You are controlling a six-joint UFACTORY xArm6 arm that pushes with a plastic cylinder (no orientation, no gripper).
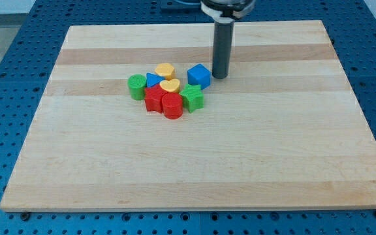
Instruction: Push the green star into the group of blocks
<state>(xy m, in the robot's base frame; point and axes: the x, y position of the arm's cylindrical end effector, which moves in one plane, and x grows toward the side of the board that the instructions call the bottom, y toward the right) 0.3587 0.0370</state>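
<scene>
The green star (192, 98) lies at the right edge of a tight group of blocks near the board's middle, touching a red cylinder (172, 106) and a yellow heart (170, 86). The group also holds a red star-like block (153, 99), a blue triangle (153, 81), a yellow hexagon-like block (165, 70) and a green cylinder (136, 87). A blue cube (199, 76) sits just above the green star. My tip (220, 76) stands right of the blue cube, close beside it, above and to the right of the green star.
The wooden board (273, 163) lies on a blue perforated table (5, 39). The rod's mount (226, 8) hangs at the view's top.
</scene>
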